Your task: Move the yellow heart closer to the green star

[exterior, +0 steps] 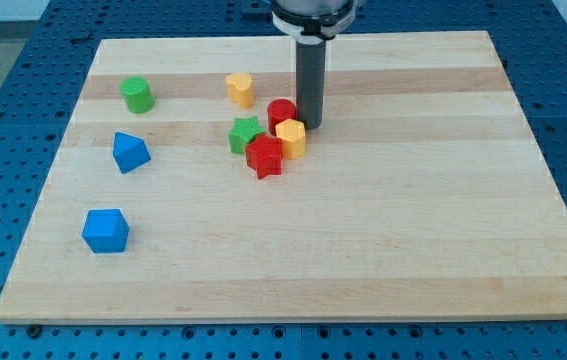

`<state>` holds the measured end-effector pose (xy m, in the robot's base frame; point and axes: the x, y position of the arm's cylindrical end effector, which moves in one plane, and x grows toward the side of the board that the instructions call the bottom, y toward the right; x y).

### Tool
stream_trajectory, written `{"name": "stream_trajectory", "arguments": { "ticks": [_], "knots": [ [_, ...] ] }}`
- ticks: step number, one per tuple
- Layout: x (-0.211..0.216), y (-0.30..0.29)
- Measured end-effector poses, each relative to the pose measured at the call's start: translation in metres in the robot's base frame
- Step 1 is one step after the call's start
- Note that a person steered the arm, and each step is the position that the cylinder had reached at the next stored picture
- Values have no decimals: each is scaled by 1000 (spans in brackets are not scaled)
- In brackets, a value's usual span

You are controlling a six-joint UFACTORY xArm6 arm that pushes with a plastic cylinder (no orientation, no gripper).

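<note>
The yellow heart (pixel 240 89) lies near the view's top, left of centre. The green star (pixel 246 134) sits below it, a short gap apart, in a cluster with a red star (pixel 264 156), a red cylinder (pixel 281 113) and a yellow hexagon (pixel 291 137). My tip (pixel 310 124) stands at the cluster's right side, right beside the red cylinder and just above the yellow hexagon. It is to the right of the yellow heart and lower.
A green cylinder (pixel 137 94) stands at the upper left. A blue block (pixel 130 152) lies below it, and a blue cube (pixel 105 231) lower left. The wooden board (pixel 363 250) rests on a blue perforated table.
</note>
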<state>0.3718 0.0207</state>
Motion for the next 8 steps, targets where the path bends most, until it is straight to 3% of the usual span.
{"name": "stream_trajectory", "arguments": {
  "ticks": [1, 2, 4, 5, 6, 8],
  "knots": [
    [-12, 23],
    [-53, 29],
    [-115, 12],
    [-132, -23],
    [-118, -61],
    [-74, -61]
  ]
}}
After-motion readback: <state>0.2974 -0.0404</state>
